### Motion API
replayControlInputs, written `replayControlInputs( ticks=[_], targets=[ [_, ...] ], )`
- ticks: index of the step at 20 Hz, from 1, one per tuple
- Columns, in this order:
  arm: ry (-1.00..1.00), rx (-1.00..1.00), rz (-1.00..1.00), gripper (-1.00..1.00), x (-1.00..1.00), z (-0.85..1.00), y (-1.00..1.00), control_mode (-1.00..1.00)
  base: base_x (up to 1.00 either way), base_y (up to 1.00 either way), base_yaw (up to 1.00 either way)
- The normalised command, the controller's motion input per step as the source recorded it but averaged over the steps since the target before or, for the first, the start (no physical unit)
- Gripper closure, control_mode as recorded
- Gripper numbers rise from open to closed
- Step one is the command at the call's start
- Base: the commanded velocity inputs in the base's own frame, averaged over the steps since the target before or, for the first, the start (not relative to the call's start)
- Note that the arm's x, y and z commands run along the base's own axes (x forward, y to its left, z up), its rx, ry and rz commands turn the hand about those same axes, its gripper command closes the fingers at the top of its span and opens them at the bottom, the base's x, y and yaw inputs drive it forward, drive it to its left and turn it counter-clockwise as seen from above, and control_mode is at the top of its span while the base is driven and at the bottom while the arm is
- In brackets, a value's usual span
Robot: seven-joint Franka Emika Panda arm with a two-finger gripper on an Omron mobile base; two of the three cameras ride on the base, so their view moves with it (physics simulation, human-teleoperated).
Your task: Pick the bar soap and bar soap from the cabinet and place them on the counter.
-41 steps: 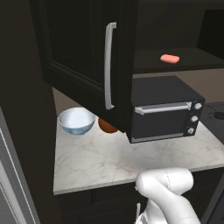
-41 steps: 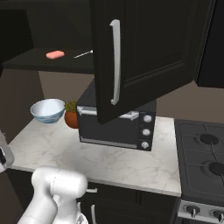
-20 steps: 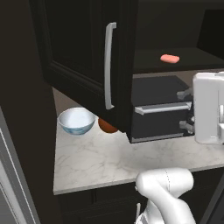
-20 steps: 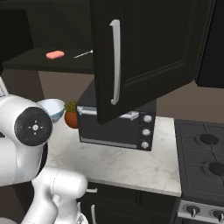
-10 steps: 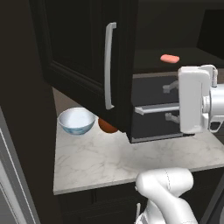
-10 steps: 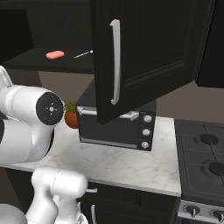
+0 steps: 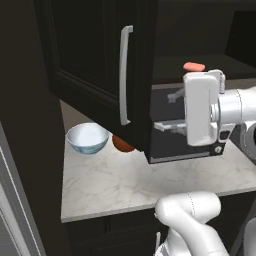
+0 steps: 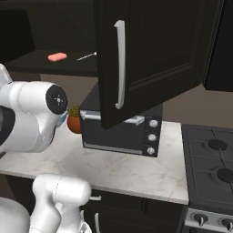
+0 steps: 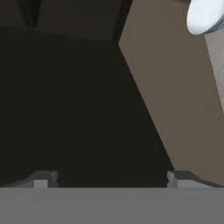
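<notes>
Claw [image 9: 107, 177] gaping wide, grasping nothing — one bar soap [image 7: 193, 66] lying on the cabinet [image 8: 150, 54] shelf, well above the bench [image 7: 130, 182]. Risk: the raised arm clipping the open door or toaster oven [image 8: 123, 132] while reaching in.

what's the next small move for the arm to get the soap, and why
Probably move the open gripper left against the inside of the left cabinet door, to push it open wider. The door is only partly open, the soap lies in plain sight, nothing is between the fingertips, and the hand sits just below shelf height.
</notes>
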Motion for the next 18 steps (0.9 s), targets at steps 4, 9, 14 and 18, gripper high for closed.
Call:
replayControlInputs(
  ticks=[4,9,14,18],
  targets=[
    [0.0,0.03,0.14,-1.0,0.02,0.0,0.37,-1.0,0.0,0.0,0.0],
    [0.0,0.02,0.14,-1.0,0.0,0.0,0.55,-1.0,0.0,0.0,0.0],
    [0.0,0.0,0.13,-1.0,-0.02,0.01,0.58,-1.0,0.0,0.0,0.0],
    [0.0,0.0,0.1,-1.0,-0.01,0.0,0.54,-1.0,0.0,0.0,0.0]
  ],
)
